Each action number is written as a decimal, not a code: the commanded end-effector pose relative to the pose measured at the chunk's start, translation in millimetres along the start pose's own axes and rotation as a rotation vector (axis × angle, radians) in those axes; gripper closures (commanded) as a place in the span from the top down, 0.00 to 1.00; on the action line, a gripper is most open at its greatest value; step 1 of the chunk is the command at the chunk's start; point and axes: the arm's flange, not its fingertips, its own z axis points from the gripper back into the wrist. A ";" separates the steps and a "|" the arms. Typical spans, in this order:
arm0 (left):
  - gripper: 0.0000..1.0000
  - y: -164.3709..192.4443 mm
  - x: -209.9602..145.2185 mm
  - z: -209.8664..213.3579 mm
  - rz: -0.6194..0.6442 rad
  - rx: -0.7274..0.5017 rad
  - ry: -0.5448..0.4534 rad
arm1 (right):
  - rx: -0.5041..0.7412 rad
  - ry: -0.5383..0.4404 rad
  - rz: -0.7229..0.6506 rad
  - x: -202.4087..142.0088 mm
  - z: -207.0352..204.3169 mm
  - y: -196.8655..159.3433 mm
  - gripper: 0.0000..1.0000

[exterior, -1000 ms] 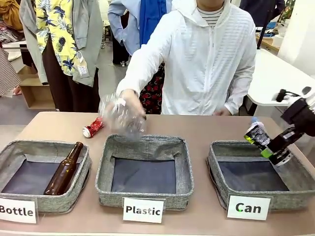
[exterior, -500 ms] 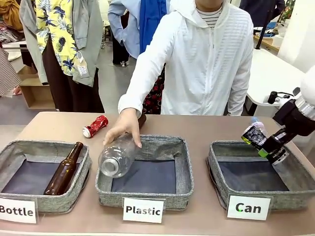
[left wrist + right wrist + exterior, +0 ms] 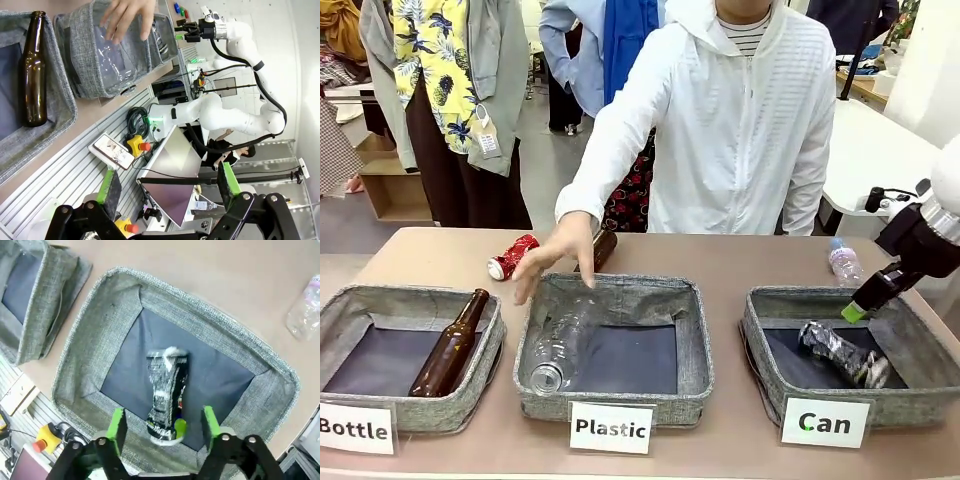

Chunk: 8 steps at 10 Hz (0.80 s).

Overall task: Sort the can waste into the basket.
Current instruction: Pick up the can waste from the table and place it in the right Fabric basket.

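Now black can (image 3: 840, 355) lies on its side inside Can basket (image 3: 765, 385), free of any grip; right tool (image 3: 162, 424) hangs just above it, fingers apart, holding nothing; red can (image 3: 513, 257) on desk (image 3: 740, 262) beyond Bottle basket (image 3: 480, 385), just beside person's hand (image 3: 555, 255); hand reaches over far rim of Plastic basket (image 3: 620, 395), clear bottle (image 3: 560, 345) lying inside; brown bottle (image 3: 452, 345) in Bottle basket; left tool (image 3: 167, 182) off desk edge, fingers wide apart, empty.

Rough grey woven-cloth basket (image 3: 756, 340), matt dark lining (image 3: 788, 362), dented black metal can (image 3: 840, 352) inside it, shiny red metal can (image 3: 512, 257), glossy brown glass bottle (image 3: 450, 345), clear plastic bottle (image 3: 558, 345), smooth matt tabletop (image 3: 730, 265)
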 end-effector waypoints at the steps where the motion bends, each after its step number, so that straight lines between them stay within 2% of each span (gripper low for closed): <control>1: 1.00 -1.4 -0.2 0.1 0.009 0.006 -0.002 | 0.001 0.013 -0.001 5.4 1.8 -2.1 1.00; 3: 1.00 -1.4 -0.2 0.1 0.009 0.006 -0.002 | 0.025 -0.031 -0.012 6.3 6.8 -1.1 1.00; 4: 1.00 -1.4 -0.2 0.1 0.009 0.006 -0.002 | 0.058 -0.099 -0.026 6.6 13.8 1.9 1.00; 5: 1.00 -1.4 -0.2 0.1 0.009 0.006 -0.002 | 0.105 -0.167 -0.118 8.4 25.4 11.4 1.00; 6: 1.00 -1.4 -0.2 0.1 0.009 0.006 -0.002 | 0.340 -0.234 -0.340 11.6 42.4 20.7 1.00; 7: 1.00 -1.4 -0.2 0.1 0.009 0.006 -0.002 | 0.548 -0.240 -0.593 9.7 53.9 22.9 1.00; 8: 1.00 -1.4 -0.2 0.1 0.009 0.006 -0.002 | 0.722 -0.307 -0.646 5.2 59.9 22.1 1.00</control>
